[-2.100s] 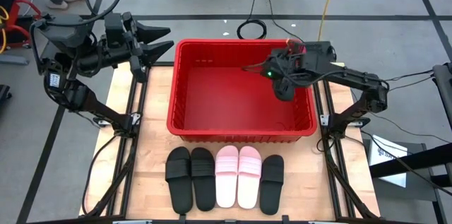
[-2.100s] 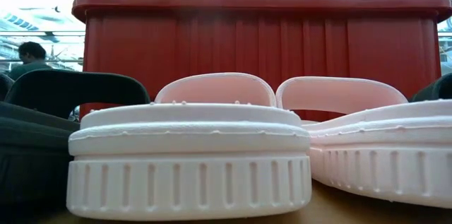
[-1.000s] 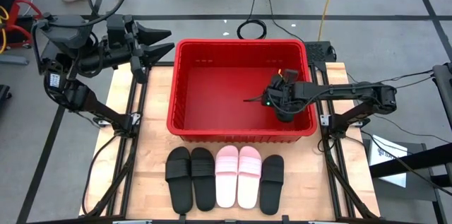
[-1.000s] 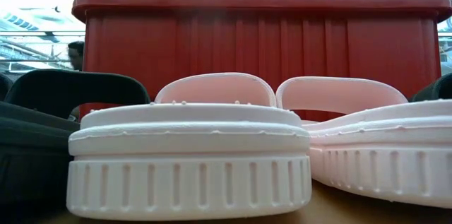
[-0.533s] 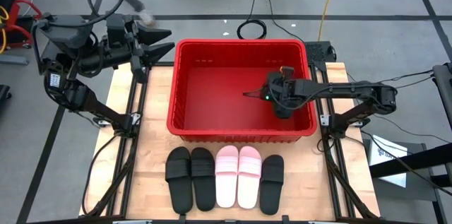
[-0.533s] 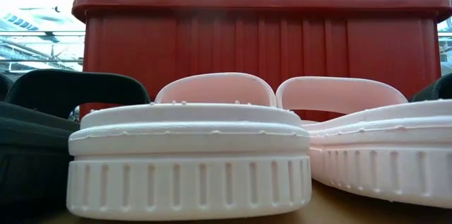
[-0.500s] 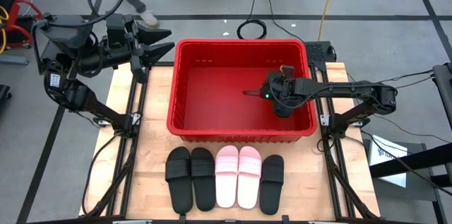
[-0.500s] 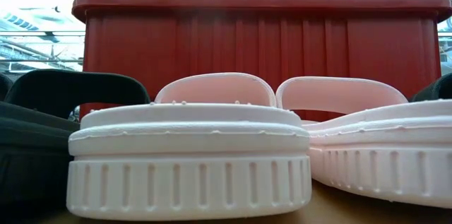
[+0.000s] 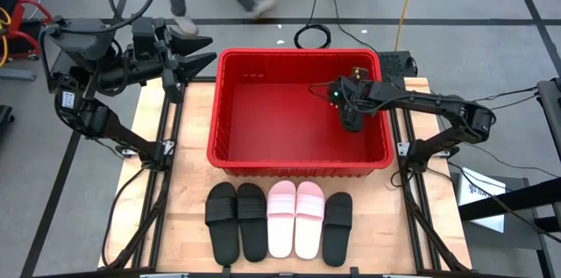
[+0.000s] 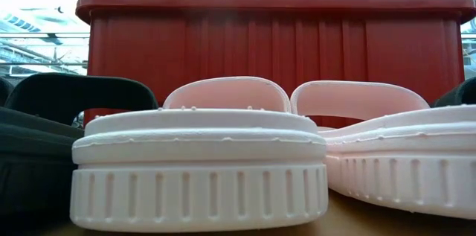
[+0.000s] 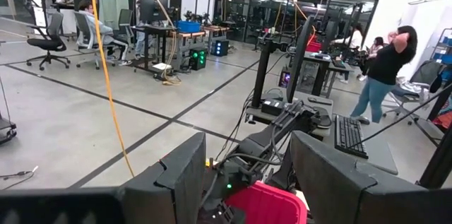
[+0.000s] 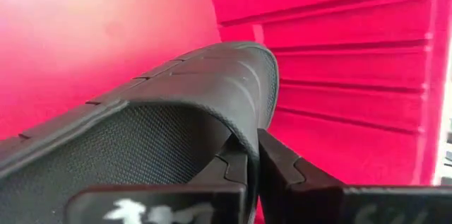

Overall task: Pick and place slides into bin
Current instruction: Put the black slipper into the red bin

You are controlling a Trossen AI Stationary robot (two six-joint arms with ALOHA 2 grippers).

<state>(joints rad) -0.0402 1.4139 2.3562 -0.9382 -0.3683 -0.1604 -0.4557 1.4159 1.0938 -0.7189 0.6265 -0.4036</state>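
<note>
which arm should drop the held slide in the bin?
Right. Its gripper is already inside the bin, fingers shut on a black slide. The left gripper waits outside the bin's far-left corner, open and empty.

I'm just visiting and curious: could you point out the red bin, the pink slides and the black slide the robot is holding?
bin point(image 9: 298, 166): high view, near rim.
pink slides point(image 9: 295, 217): high view, inner edge of right one's strap.
black slide point(image 12: 212, 75): right wrist view, strap's top.
</note>
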